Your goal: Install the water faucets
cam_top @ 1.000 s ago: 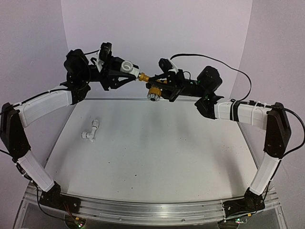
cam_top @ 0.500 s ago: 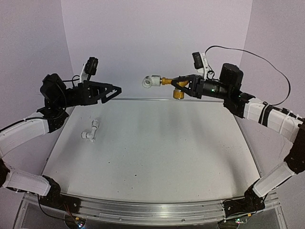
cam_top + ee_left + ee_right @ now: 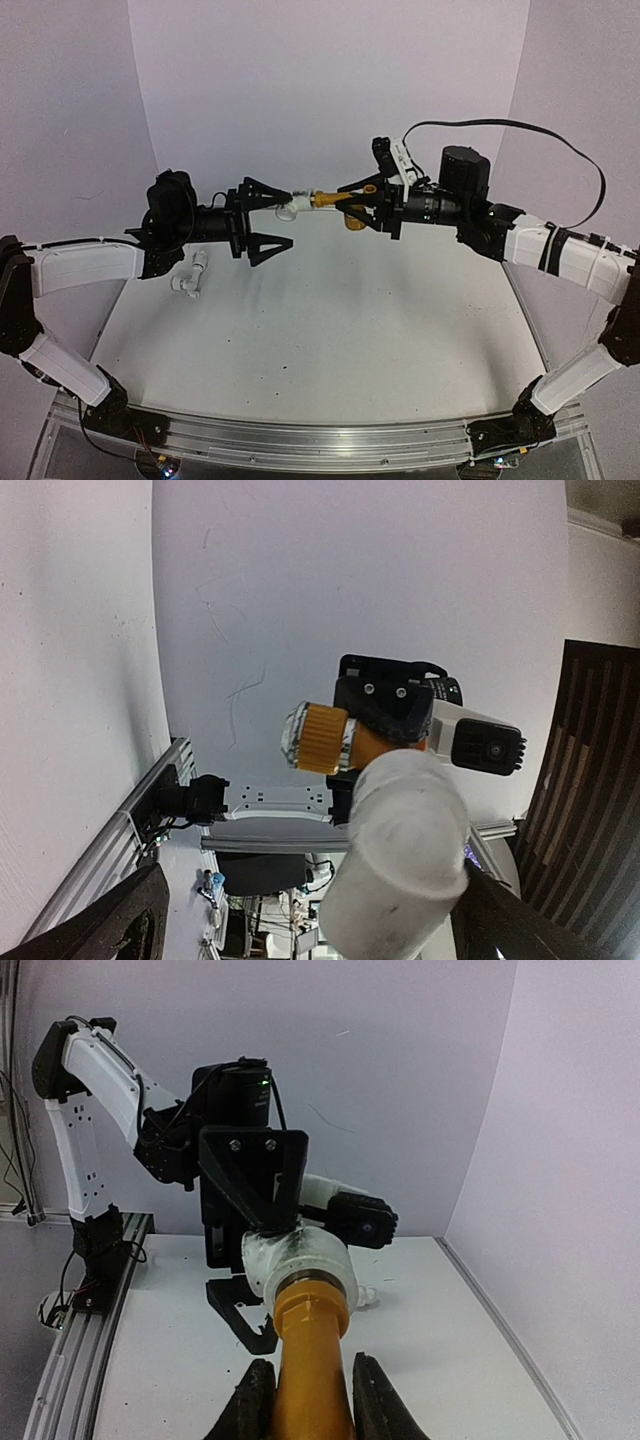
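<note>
The left arm (image 3: 85, 265) reaches in low from the left side of the desk (image 3: 330, 330). Beside its wrist, the white faucet (image 3: 190, 273) lies flat on the desk, apart from both pincers. The left pincer (image 3: 292, 217) is held above the desk with its jaws spread wide, one finger above and one below a stubby white fitting (image 3: 288, 208); the left wrist view shows that fitting (image 3: 400, 860) large in the middle, with the two fingers (image 3: 110, 930) far out at the lower corners, so nothing is clamped there. The fitting sits on the end of the yellow-gold faucet (image 3: 335, 199), which lies level in the air between the two arms; its knob (image 3: 352, 223) hangs downward in the top view, and the silvery end of the knob (image 3: 292, 735) points left in the left wrist view. The right pincer (image 3: 350, 200) is closed on the yellow-gold faucet; the right wrist view shows the golden body (image 3: 310, 1360) pinched between the two fingers (image 3: 255, 1400), with the white fitting (image 3: 295, 1255) at its far end and the black fingers of the left pincer (image 3: 250, 1175) standing above and below it. The right arm (image 3: 560, 255) stretches in from the right, well above the desk.
</note>
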Robot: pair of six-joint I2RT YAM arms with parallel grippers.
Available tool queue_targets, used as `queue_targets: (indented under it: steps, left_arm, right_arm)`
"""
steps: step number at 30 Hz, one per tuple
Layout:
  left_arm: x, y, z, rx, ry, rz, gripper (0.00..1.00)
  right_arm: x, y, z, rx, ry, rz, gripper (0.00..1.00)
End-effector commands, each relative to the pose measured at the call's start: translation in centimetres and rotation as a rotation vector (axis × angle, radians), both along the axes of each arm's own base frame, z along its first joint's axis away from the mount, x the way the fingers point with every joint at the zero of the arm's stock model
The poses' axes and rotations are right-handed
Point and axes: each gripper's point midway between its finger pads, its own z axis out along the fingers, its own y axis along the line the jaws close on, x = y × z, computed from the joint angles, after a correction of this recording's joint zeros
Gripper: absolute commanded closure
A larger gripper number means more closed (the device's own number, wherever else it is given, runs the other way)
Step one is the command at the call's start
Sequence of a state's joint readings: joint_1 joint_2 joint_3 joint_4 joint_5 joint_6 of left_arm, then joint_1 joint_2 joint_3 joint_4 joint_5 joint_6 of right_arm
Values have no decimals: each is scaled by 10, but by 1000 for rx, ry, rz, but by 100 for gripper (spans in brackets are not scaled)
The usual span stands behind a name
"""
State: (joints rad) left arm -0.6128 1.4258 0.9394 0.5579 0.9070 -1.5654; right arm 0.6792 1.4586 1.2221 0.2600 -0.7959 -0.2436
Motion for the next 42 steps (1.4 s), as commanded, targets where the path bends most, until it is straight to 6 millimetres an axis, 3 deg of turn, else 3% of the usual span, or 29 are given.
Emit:
queue_targets:
  steps: [1,5,8,12,15,16,20,21,22,25,27,29,31,33,35,36,38,42]
  left_arm:
    - [-2,-1,53,-82,-232,17,0]
    - [-11,-7,66,-103,-352,-13,7]
    - [-21,-16,68,-111,-395,-71,20]
    - [-24,-18,68,-114,-485,-88,48]
    - [-24,-19,69,-118,-576,-90,62]
    - [-21,-20,71,-122,-646,-100,73]
    - [-14,-19,76,-135,-861,-113,92]
    - [-13,-15,77,-145,-992,-126,98]
    - [-12,-14,77,-146,-1018,-125,99]
    - [-21,8,72,-185,-1433,-149,100]
    - [-14,23,73,-168,-1628,-90,100]
    - [5,30,82,-134,-1710,-30,100]
    - [18,33,92,-133,-1680,-36,100]
    - [31,35,104,-125,-1588,-29,100]
    - [43,35,109,-90,-1412,25,100]
    - [43,35,109,-90,-1412,25,100]
    - [57,45,104,-42,-1091,129,100]
    - [52,52,92,-48,-720,135,100]
  right_arm:
    - [-6,10,22,48,-64,35,100]
    - [-5,13,21,52,-29,39,100]
    - [-4,15,23,59,-2,39,100]
    - [-6,17,23,65,47,64,100]
    - [-12,17,25,74,87,93,100]
    - [-15,17,27,79,125,115,100]
    - [-24,20,30,88,291,189,100]
    - [-27,20,33,91,399,231,100]
    - [-28,20,31,87,428,246,100]
    - [-11,21,32,87,967,291,100]
    - [-8,24,26,106,1361,354,100]
    - [-6,14,39,276,1520,418,95]
    - [-5,10,46,307,1575,434,84]
    - [-1,4,59,330,1504,407,62]
    - [9,-2,57,305,1360,315,40]
    - [7,-4,60,306,1354,319,40]
    - [16,-19,51,233,990,167,19]
    - [20,-40,20,43,397,-137,6]
